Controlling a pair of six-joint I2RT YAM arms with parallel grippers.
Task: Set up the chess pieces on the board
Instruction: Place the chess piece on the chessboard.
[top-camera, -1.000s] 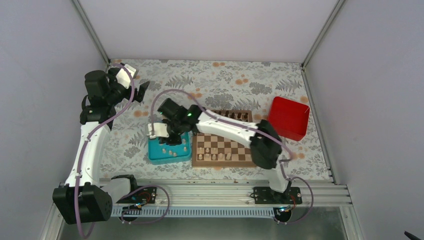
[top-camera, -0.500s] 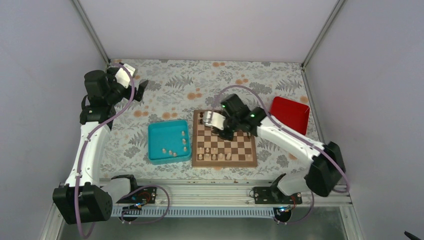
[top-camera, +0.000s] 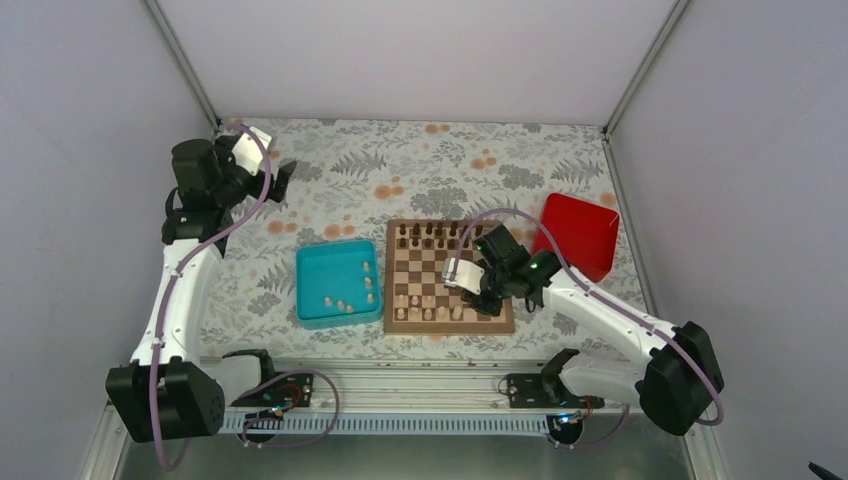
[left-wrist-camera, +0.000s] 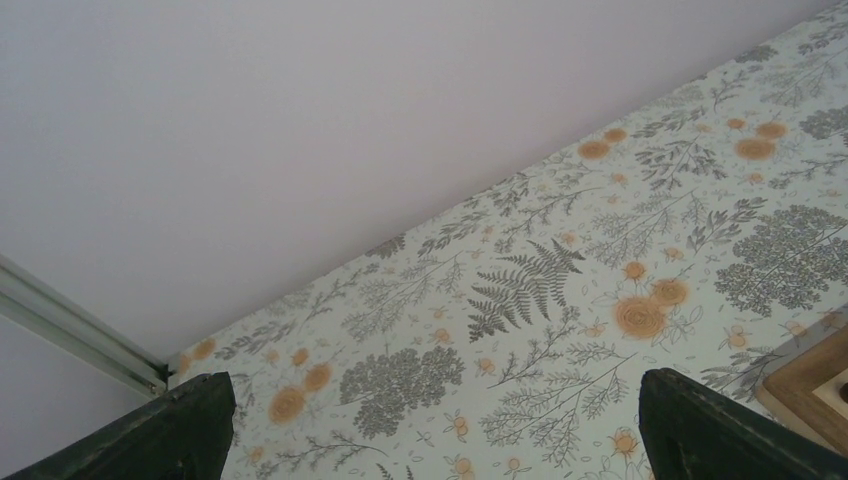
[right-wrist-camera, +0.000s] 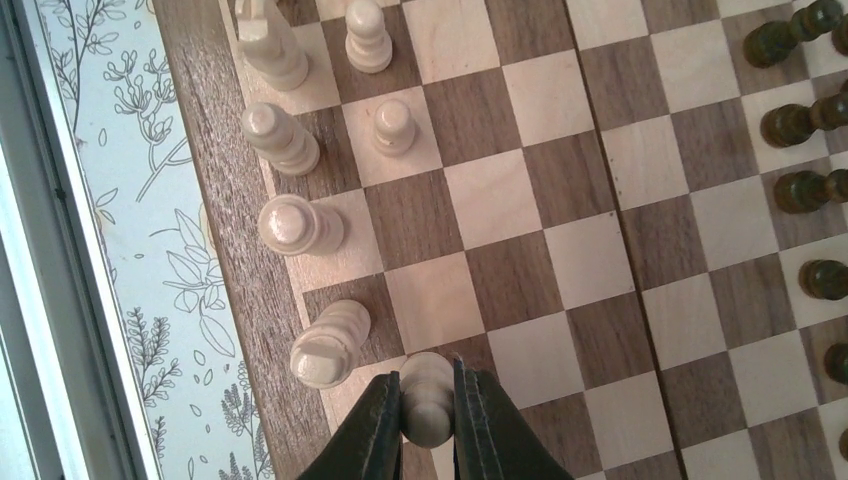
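Note:
The board (top-camera: 391, 290) lies at the table's centre. Several pale chess pieces (top-camera: 428, 312) stand in its near rows, and more lie in the teal tray (top-camera: 309, 285). My right gripper (top-camera: 478, 292) hangs low over the board's near right part. In the right wrist view it (right-wrist-camera: 428, 398) is shut on a pale pawn (right-wrist-camera: 427, 376) just above the squares, beside a standing pale piece (right-wrist-camera: 328, 345). Dark pieces (top-camera: 440, 232) line the far rows. My left gripper (top-camera: 280, 180) is raised at the far left, open and empty (left-wrist-camera: 437, 425) over the patterned cloth.
A red box (top-camera: 577, 236) sits right of the board, close to the right arm's forearm. The teal tray lies directly left of the board. Metal frame rails run along the walls and the near edge.
The right arm has swung from over the teal tray across to the board's near right part, carrying the pawn. The left arm has barely moved.

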